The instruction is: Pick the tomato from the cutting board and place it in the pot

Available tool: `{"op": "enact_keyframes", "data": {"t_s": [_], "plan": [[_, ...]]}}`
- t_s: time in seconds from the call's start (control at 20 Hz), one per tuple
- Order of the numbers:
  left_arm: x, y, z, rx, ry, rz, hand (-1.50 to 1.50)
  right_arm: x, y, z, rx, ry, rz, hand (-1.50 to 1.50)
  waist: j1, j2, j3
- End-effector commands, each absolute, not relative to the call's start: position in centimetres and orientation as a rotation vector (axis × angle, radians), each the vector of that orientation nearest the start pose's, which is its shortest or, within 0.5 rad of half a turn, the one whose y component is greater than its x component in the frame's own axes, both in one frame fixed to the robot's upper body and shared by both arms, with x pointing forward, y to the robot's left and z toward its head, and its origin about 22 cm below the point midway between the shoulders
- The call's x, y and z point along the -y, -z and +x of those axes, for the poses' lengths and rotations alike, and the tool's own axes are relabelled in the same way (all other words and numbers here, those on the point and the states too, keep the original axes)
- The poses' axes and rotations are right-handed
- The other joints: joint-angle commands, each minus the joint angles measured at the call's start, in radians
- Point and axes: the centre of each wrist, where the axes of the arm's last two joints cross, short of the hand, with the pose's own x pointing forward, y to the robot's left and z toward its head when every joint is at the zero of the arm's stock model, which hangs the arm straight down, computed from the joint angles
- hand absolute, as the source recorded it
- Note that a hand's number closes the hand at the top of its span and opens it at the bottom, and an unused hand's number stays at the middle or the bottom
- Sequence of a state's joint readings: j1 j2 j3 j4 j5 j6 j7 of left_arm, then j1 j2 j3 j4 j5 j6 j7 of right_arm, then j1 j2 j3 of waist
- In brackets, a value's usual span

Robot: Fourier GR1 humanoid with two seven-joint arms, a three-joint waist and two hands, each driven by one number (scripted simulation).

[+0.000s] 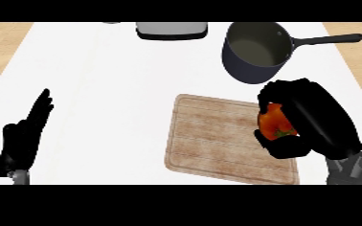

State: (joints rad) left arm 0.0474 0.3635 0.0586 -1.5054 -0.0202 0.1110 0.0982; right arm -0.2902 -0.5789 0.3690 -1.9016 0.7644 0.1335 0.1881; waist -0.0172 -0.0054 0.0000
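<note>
A red-orange tomato [276,123] shows at the right edge of the wooden cutting board [212,139]. My right hand [314,117] is curled round it, fingers above and thumb below, hiding most of it. Whether the tomato rests on the board or hangs just above it I cannot tell. The dark blue pot [256,52] with a long black handle stands just beyond the hand, at the back right. My left hand [25,136] rests open at the left edge, fingers pointing up.
A grey and black appliance [172,30] sits at the back centre of the white counter [99,86]. Wooden surface [14,33] borders the counter at both far corners.
</note>
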Motion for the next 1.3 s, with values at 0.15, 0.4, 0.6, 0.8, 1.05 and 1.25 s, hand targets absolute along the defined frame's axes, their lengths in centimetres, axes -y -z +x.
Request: {"op": "enact_keyframes", "data": {"t_s": [0.15,0.4,0.6,0.8,1.05,1.25], "plan": [[-33.7,-1.1,23.5,1.38,0.119,0.453,0.0,24.5,-19.3,24.2,1.828,-1.045,-0.829,1.5,0.007,0.003,0.0],[-31.4,-2.2,23.9,1.383,0.15,0.443,0.0,25.1,-19.7,29.4,1.873,-0.929,-0.82,1.5,0.026,0.006,0.0],[-32.8,-1.3,24.7,1.39,0.151,0.425,0.0,28.8,-19.6,30.6,1.886,-0.874,-0.797,1.5,0.019,0.006,0.0],[-32.8,-2.5,24.6,1.398,0.171,0.438,0.0,28.3,-21.8,35.8,1.875,-0.878,-0.79,1.5,0.033,0.009,0.0],[-33.6,-2.6,23.0,1.381,0.159,0.423,0.0,27.9,-19.5,39.1,1.854,-0.912,-0.832,1.5,0.036,0.008,0.0],[-33.1,-1.6,24.8,1.4,0.17,0.412,0.0,29.8,-20.6,42.7,1.861,-0.889,-0.821,1.5,0.048,0.017,0.0]]}}
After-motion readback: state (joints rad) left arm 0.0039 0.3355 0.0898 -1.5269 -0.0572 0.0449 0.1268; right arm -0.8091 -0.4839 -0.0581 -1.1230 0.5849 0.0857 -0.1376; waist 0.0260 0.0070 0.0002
